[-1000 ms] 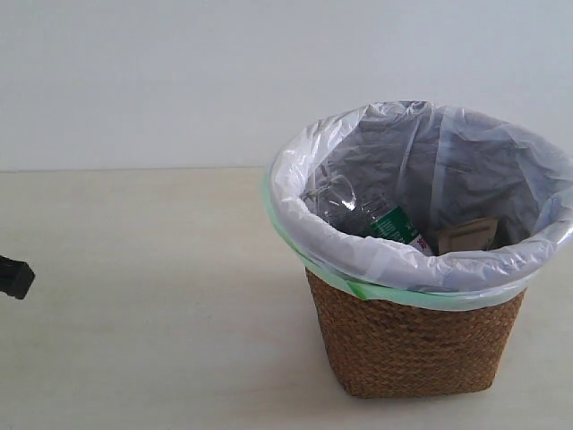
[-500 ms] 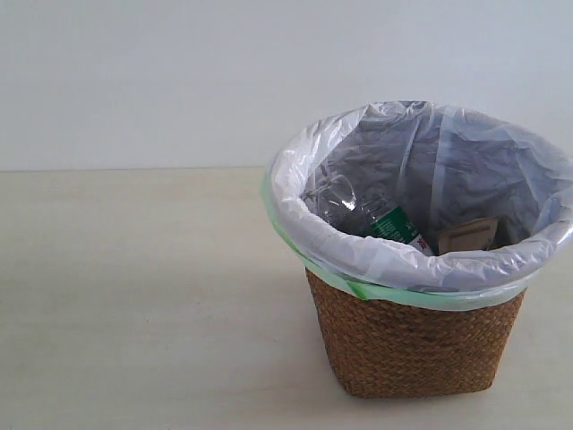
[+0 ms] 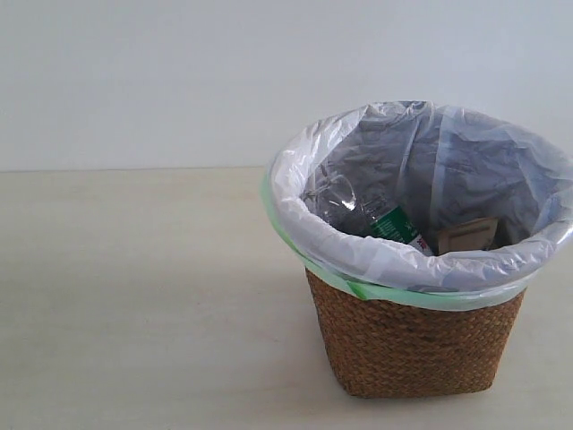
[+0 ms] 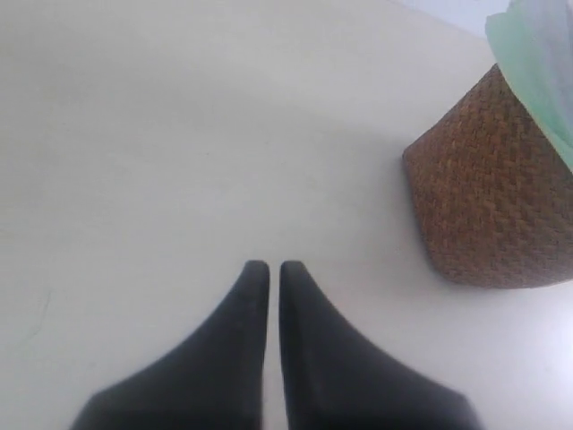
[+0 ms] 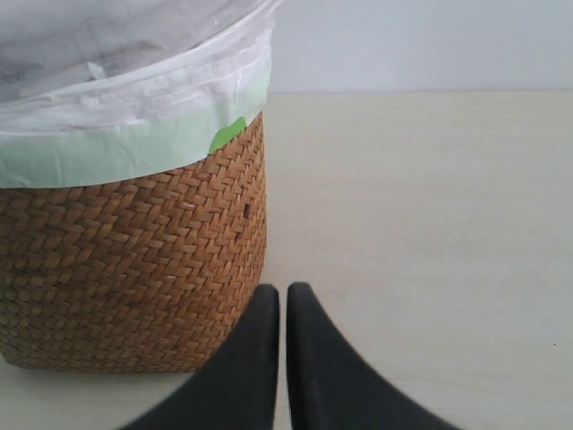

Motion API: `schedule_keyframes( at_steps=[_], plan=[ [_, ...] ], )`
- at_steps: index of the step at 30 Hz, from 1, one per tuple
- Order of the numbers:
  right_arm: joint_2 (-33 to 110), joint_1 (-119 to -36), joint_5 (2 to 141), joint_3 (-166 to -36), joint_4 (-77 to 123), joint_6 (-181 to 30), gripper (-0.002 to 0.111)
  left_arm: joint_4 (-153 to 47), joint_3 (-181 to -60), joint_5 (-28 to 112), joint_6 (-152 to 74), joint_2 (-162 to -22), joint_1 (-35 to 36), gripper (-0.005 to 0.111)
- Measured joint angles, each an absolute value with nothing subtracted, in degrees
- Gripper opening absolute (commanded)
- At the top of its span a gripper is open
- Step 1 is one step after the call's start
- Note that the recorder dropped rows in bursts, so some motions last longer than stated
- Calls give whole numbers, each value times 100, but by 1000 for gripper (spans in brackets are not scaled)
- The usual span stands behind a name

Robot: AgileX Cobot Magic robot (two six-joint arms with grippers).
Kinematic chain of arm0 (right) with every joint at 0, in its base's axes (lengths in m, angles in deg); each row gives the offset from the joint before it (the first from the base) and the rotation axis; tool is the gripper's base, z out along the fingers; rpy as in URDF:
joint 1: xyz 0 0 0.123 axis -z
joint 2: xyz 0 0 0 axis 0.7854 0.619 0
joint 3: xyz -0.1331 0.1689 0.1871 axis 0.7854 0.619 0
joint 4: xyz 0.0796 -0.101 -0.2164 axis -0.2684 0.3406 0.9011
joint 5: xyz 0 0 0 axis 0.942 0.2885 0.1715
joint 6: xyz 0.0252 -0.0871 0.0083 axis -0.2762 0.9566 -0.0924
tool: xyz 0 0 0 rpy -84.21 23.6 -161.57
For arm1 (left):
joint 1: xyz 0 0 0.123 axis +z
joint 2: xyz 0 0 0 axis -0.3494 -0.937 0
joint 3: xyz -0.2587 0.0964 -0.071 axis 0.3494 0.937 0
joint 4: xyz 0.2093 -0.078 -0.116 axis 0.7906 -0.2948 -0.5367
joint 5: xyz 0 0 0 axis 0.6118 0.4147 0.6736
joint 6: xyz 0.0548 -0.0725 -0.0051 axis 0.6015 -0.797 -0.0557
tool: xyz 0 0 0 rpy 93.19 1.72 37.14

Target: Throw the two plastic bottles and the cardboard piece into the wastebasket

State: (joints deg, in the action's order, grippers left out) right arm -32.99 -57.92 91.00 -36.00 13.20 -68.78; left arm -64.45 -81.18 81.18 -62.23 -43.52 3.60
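Note:
The woven wastebasket [image 3: 416, 345] with its white bag stands at the right of the table. Inside it lies a clear plastic bottle [image 3: 363, 213] with a green-white label, and a bit of red-white label shows beside it. The grey-brown cardboard piece [image 3: 467, 236] leans inside too. The shorter bottle is mostly hidden by the bag rim. My left gripper [image 4: 269, 266] is shut and holds nothing, over bare table beside the wastebasket [image 4: 497, 193]. My right gripper [image 5: 283, 289] is shut and holds nothing, close to the wastebasket's wall [image 5: 134, 260]. Neither gripper shows in the exterior view.
A pale wooden table [image 3: 134, 296] spreads left of the basket, with a plain white wall behind. The bag's green edge [image 5: 134, 143] folds over the basket rim.
A dark gripper tip at the left edge of the exterior view one second ago has withdrawn out of view. Basket and contents have not moved.

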Motion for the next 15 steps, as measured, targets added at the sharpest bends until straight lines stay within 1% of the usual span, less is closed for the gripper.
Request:
schedule_keyframes(
  at_steps=[3,6,9,15],
  plan=[
    [-3299,-5792,9100,-3600,1320,-6878,0,-6443,-8118,8098,-6178,-4174,123,4],
    [-3299,-5792,9100,-3600,1320,-6878,0,-6418,-8104,7878,-6032,-3865,110,4],
    [-3299,-5792,9100,-3600,1320,-6878,0,-6406,-7865,6982,-5839,-3388,260,4],
    [-3299,-5792,9100,-3600,1320,-6878,0,-6374,-6885,4928,-5299,-2386,679,4]
  ],
)
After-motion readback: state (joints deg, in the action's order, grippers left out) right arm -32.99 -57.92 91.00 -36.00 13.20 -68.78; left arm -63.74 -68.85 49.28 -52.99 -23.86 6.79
